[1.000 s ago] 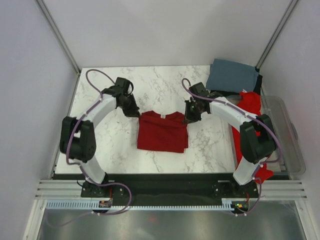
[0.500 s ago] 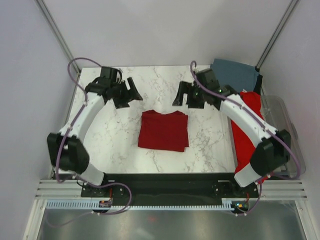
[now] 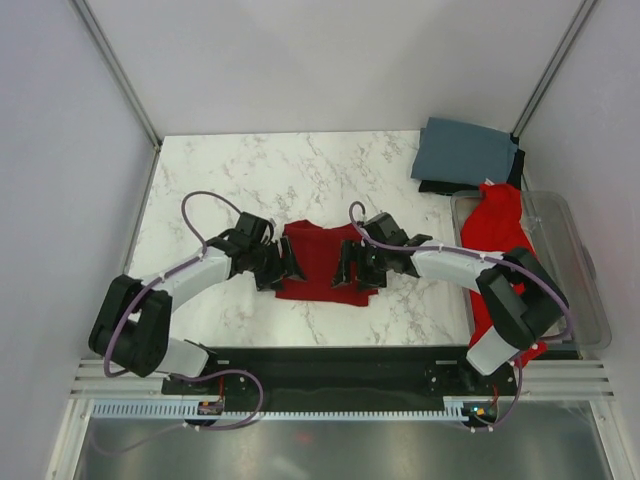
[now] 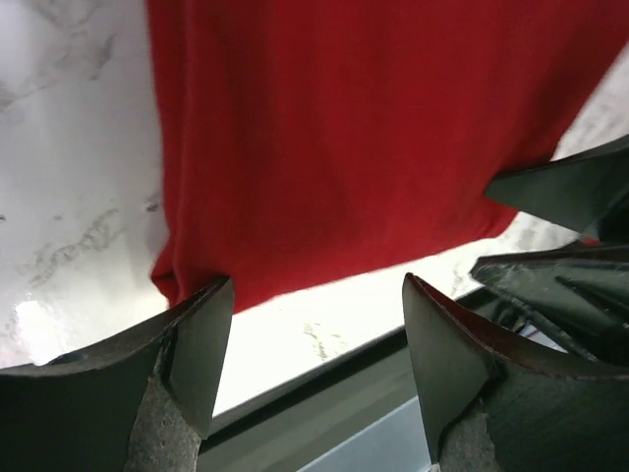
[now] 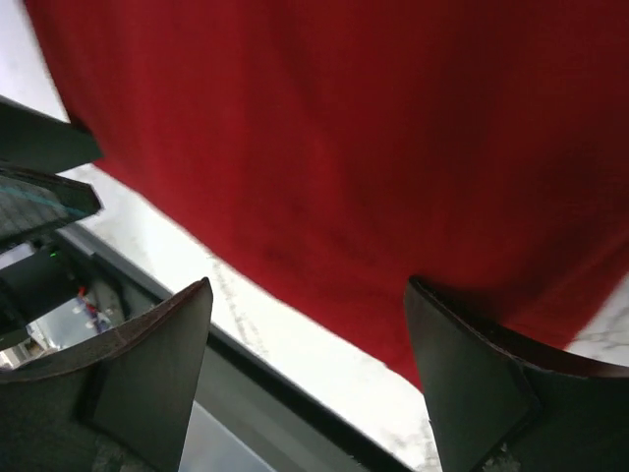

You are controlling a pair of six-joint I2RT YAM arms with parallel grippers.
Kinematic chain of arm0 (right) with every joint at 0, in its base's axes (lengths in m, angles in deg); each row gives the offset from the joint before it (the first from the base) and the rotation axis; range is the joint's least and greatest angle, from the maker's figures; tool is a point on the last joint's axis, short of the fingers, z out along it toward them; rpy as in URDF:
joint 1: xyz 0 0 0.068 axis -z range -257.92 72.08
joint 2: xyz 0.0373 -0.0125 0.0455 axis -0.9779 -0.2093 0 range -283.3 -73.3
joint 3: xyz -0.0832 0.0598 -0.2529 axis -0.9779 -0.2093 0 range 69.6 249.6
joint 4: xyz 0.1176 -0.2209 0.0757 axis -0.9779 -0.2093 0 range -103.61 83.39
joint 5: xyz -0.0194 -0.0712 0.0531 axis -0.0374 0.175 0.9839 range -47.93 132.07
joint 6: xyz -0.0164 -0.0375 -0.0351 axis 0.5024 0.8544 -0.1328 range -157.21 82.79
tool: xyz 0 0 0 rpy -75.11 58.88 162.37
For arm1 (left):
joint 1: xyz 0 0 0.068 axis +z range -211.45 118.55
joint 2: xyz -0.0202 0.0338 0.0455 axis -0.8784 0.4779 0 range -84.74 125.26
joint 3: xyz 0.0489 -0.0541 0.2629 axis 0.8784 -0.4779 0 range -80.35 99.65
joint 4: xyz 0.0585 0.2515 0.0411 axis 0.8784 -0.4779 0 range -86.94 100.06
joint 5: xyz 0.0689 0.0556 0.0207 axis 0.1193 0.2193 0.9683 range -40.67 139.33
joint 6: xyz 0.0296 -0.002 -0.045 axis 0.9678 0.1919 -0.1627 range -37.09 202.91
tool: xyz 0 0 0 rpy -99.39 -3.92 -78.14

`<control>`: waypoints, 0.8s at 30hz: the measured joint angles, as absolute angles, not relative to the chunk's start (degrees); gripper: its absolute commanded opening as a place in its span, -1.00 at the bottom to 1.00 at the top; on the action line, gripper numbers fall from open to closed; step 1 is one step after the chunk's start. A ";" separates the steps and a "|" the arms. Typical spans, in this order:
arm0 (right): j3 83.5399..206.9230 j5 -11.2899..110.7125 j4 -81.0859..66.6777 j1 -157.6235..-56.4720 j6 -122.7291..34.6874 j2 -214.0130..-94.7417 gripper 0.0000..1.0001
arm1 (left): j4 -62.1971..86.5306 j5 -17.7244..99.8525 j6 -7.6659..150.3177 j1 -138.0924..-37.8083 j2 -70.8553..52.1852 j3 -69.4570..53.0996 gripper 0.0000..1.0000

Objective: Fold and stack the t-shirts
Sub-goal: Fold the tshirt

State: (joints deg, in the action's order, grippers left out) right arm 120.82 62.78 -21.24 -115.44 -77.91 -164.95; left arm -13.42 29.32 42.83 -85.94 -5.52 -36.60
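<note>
Crimson folded t-shirt point(image 3: 318, 262) is lying at the centre of the bench point(image 3: 250, 180), near hem running left-right | left end effector point(image 3: 283, 268) and right end effector point(image 3: 350, 270) are hanging released, jaws spread, at its near corners | both are sitting equally close, cloth just ahead.

Seen from above, a white marble table point(image 3: 250, 180) carries a dark crimson t-shirt point(image 3: 318, 255), folded into a rough rectangle, near the middle of its near edge. The left gripper point(image 3: 285, 264) is at the shirt's left side and the right gripper point(image 3: 347, 270) over its right half. At the far right corner, a folded slate grey-blue t-shirt point(image 3: 465, 150) rests on a black t-shirt point(image 3: 440, 186). A brighter red t-shirt point(image 3: 497, 225) drapes over a clear plastic bin point(image 3: 580, 270) at the right edge.
</note>
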 measured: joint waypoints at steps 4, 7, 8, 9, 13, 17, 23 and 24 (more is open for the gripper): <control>114.90 64.53 -15.23 -112.75 -77.59 -164.47 0.72 | -10.41 29.71 42.81 -85.72 -1.52 -38.22 0.49; 110.17 64.27 -11.78 -112.27 -77.50 -160.69 0.73 | -8.92 29.80 42.87 -85.68 -1.37 -38.92 0.48; 108.80 63.89 -11.52 -112.27 -77.43 -159.18 0.73 | -8.70 30.04 42.87 -85.68 -1.74 -39.22 0.49; 107.68 63.50 -11.82 -112.31 -77.30 -157.83 0.74 | -8.66 30.45 42.90 -85.68 -2.20 -39.53 0.49; 107.36 61.47 -17.20 -112.27 -76.14 -154.37 0.80 | -12.07 33.99 44.03 -85.66 -4.21 -38.85 0.50; 113.45 57.67 -27.23 -112.25 -73.78 -150.97 0.96 | -22.17 40.46 47.11 -85.64 -7.36 -31.77 0.62; 123.57 50.19 -31.58 -110.59 -69.17 -146.62 0.96 | -33.36 49.86 52.86 -85.57 -15.64 -17.39 0.65; 124.19 49.49 -31.65 -109.67 -68.39 -146.83 0.96 | -34.58 50.82 53.67 -85.55 -18.11 -16.78 0.65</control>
State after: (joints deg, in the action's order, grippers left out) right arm 124.19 49.49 -31.65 -109.67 -68.39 -146.83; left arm -34.58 50.82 53.67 -85.55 -18.11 -16.78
